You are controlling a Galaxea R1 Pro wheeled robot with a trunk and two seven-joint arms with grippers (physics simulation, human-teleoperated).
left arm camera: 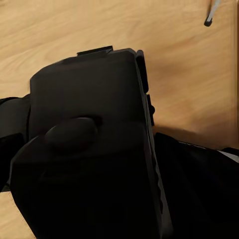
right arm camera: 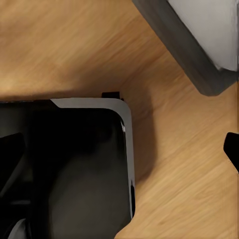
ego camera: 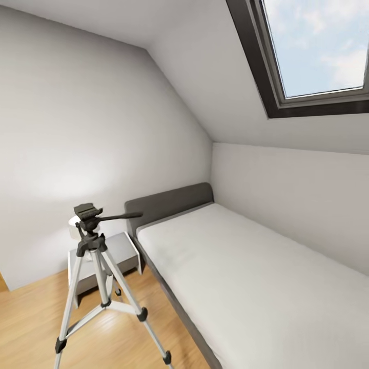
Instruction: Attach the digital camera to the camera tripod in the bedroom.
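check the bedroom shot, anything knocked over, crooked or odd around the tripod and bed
Nothing stands out. The camera tripod stands upright on the wood floor, legs spread, beside the bed and in front of a small white nightstand. Its head plate is bare, with no camera mounted. The mattress looks flat and tidy.

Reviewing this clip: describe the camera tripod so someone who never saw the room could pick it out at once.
Start at the low grey bed under the skylight. Left of its headboard sits a small white bedside table, and the camera tripod stands on the wood floor just in front. Its splayed silver legs and dark pan head with a long handle set it apart.
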